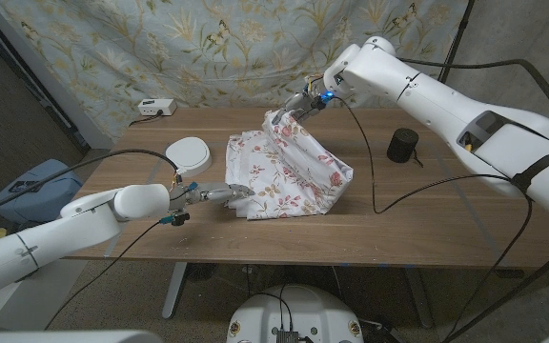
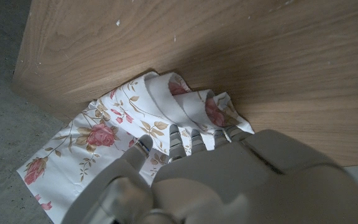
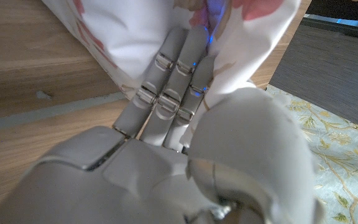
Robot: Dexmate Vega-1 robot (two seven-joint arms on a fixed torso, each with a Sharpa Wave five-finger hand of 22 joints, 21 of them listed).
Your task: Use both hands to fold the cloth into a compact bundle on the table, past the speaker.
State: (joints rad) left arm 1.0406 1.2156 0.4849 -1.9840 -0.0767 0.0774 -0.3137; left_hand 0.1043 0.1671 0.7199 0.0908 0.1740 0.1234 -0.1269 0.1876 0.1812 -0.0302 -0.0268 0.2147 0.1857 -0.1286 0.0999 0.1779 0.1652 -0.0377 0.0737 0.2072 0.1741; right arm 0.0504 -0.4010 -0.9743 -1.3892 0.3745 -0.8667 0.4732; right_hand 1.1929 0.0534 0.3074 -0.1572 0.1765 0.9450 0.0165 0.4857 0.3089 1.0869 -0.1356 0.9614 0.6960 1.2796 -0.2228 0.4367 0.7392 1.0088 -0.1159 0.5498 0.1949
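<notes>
Your right hand (image 1: 300, 103) holds the far corner of the floral cloth (image 1: 289, 167), lifting it above the tabletop (image 1: 427, 214) so the fabric slopes down from it like a tent. In the right wrist view the fingers (image 3: 173, 68) lie together along the fabric, with cloth draped around them. Your left hand (image 1: 219, 193) reaches in at the near left edge, its fingers (image 2: 185, 142) tucked under rumpled folds there; it is open and does not grip that edge. The cloth lies mid-table, part heaped, part flat.

To fold well, have the left hand pin its edge while you carry the raised corner over towards it, low and slowly, so the layer lands flat, not bunched.

A white round object (image 1: 188, 154) sits just left of the cloth. The dark speaker (image 1: 402, 145) stands well to the right. A small white box (image 1: 155, 108) rests at the far left corner.
</notes>
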